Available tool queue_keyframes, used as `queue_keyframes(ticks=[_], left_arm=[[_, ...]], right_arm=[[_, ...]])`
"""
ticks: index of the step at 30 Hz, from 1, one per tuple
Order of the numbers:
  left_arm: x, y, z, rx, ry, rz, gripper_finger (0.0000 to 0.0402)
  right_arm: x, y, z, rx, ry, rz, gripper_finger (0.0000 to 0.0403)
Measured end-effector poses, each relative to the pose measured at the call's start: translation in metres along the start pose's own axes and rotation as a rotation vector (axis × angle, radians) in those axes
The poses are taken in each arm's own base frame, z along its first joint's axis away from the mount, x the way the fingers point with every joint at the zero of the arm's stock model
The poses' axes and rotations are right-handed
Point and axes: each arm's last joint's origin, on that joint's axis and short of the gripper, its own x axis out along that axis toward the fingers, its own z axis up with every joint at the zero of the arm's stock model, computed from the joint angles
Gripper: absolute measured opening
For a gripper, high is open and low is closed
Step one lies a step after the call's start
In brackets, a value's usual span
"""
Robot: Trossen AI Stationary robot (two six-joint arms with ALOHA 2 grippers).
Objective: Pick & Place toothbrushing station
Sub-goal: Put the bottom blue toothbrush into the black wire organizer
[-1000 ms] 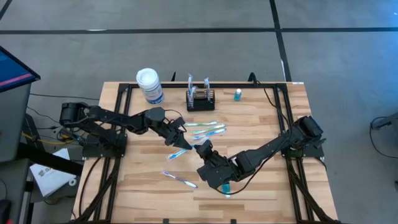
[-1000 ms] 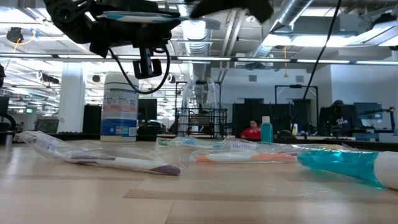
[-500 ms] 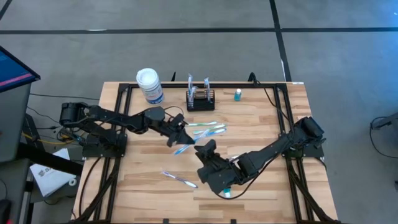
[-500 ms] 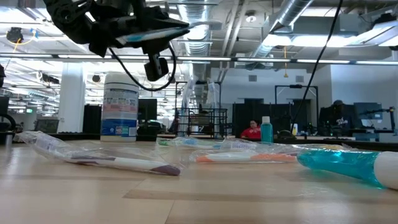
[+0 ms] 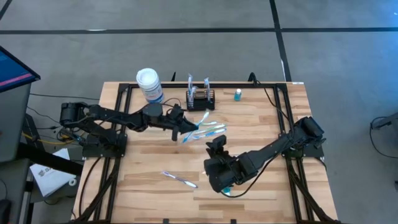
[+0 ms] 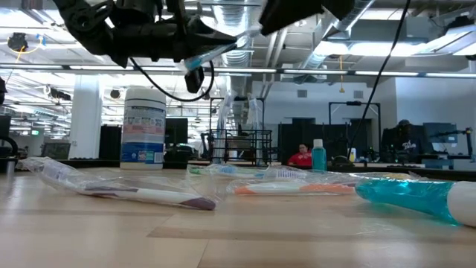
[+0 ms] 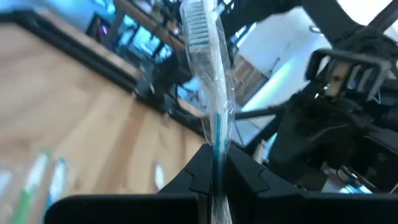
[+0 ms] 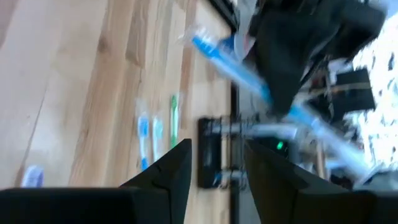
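The toothbrushing station (image 5: 201,99), a small black wire basket, stands near the table's far edge with two wrapped brushes upright in it; it also shows in the low view (image 6: 239,145) and the right wrist view (image 8: 210,152). My left gripper (image 5: 184,130) hovers above the table's middle, just in front of the basket, shut on a blue toothbrush (image 7: 208,81) in a clear wrapper. My right gripper (image 5: 217,145) hangs open to the right of it and holds nothing; its fingers (image 8: 177,171) stand apart. My left gripper pinches the wrapped toothbrush's handle (image 7: 215,163) between its two fingers. The fingers come about level from the table's left. The bristle end (image 7: 198,25) sticks out beyond the fingertips. The toothbrush (image 6: 217,52) is lifted clear of the table and slants upward.
A white-lidded canister (image 5: 149,85) stands left of the basket and a small blue bottle (image 5: 237,94) right of it. Several wrapped toothbrushes (image 5: 210,128) lie in front of the basket. A purple-tipped one (image 5: 180,179) and a teal tube (image 6: 409,195) lie nearer the front edge.
My left gripper has carried the toothbrush toward the far edge, closer to the basket, and has rolled, so the brush has gone from level to slanted. My right gripper has shifted toward the table's right and has turned.
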Motion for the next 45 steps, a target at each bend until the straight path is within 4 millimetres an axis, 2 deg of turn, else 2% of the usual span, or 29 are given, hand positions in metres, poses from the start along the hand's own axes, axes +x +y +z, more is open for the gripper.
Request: queue_keyframes(ticks=[11, 21, 25, 31, 37, 41, 45], left_arm=[[-0.005, 0.011, 0.014, 0.222, -0.181, 0.210, 0.0012], [-0.035, 0.027, 0.012, 0.306, -0.450, 0.319, 0.0012], [-0.037, 0.024, 0.004, 0.321, -0.435, 0.309, 0.0012], [-0.032, 0.007, -0.006, 0.494, -0.412, 0.262, 0.0012], [-0.030, 0.002, -0.009, 0.508, -0.404, 0.245, 0.0012], [-0.030, 0.002, -0.009, 0.505, -0.405, 0.244, 0.0012], [-0.030, 0.002, -0.009, 0.509, -0.398, 0.227, 0.0012]], right_arm=[[0.011, -0.008, -0.025, 0.188, 0.184, -0.011, 0.0131], [0.011, -0.017, -0.045, 0.318, 0.308, -0.097, 0.0131], [0.013, -0.019, -0.045, 0.347, 0.296, -0.141, 0.0131], [0.019, -0.024, -0.043, 0.400, 0.258, -0.210, 0.0131], [0.024, -0.025, -0.039, 0.446, 0.228, -0.217, 0.0131], [0.040, -0.014, -0.042, 0.484, 0.238, -0.162, 0.0126], [0.064, 0.007, -0.043, 0.517, 0.187, 0.022, 0.0113]])
